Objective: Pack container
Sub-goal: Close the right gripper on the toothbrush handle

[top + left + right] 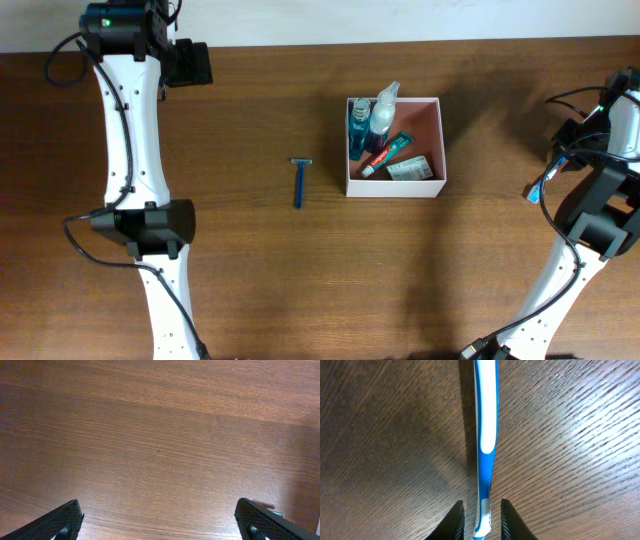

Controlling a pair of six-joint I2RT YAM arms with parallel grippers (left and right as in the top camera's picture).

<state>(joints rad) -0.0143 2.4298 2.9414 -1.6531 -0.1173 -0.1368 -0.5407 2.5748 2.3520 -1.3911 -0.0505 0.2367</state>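
Observation:
The container [443,150], a white-walled square box with a pinkish inside, stands right of the table's middle. It holds blue bottles [358,125], a spray bottle [382,112], a toothpaste tube [386,154] and a small carton [410,168]. A blue razor [299,183] lies on the table to the left of the container. At the far right, a blue-and-white toothbrush [485,435] [541,186] has its handle end between the fingers of my right gripper [481,520]. The jaws stand narrowly open, with a gap on each side of the handle. My left gripper [160,520] is wide open over bare wood at the back left.
The left arm [130,150] stretches along the table's left side, its wrist [185,62] near the back edge. The right arm [600,200] with its cables stands at the right edge. The tabletop is dark wood.

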